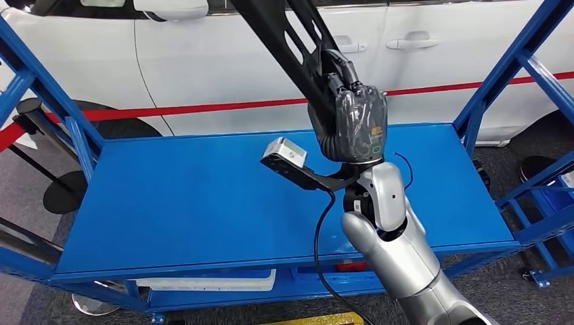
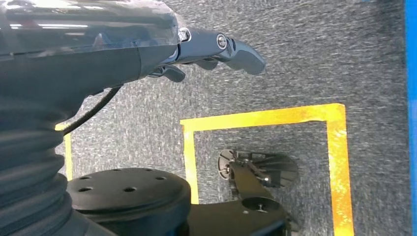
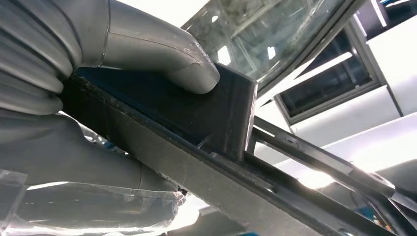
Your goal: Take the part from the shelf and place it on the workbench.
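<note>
Fingers of my right hand are wrapped tight around the part, a long black framed piece; in the right wrist view the thumb presses flat on its dark face while the rest of the hand clamps it from the other side. From the head view the part rises from that hand up and to the far left, held in the air above the right half of the blue workbench and not touching it. I judge the pick-up finished and the carry nearly over: the part sits over the bench top, in front of the white car. What I have left is lowering it, laying it flat on the blue surface and letting go. My left hand hangs over the grey floor near the yellow tape, fingers loosely extended and holding nothing.
</note>
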